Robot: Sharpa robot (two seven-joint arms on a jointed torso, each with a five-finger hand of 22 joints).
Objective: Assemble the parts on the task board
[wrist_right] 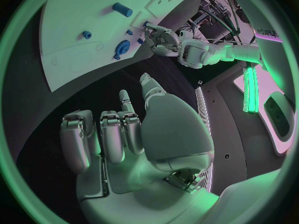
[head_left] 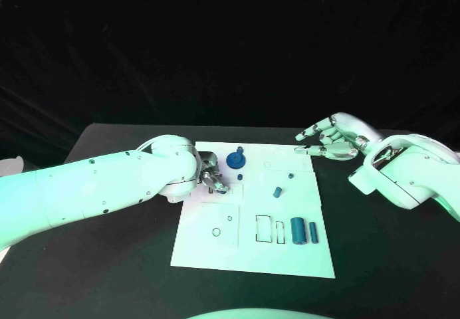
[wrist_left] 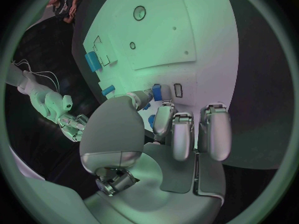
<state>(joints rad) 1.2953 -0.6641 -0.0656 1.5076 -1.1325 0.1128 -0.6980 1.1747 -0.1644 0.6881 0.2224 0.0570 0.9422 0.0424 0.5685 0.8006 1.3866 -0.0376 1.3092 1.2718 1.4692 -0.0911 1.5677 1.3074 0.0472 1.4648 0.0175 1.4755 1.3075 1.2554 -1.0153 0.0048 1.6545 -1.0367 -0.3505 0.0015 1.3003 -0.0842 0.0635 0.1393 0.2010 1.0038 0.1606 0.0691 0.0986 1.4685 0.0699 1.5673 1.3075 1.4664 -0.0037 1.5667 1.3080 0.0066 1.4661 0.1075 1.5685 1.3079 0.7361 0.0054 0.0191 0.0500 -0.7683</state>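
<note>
— While the left hand (head_left: pixel 213 178) works low at the task board (head_left: pixel 288 262), is it holding anything?
— Looks like a small blue part (wrist_left: pixel 157 92) pinched at its fingertips; ease it down square, I'd say.
— Ahead of that hand?
— A blue gear (head_left: pixel 236 160) sits on the board.
— And the right hand (head_left: pixel 331 139)?
— Empty, fingers loosely curled and apart, hovering just off the board's far corner.
</note>
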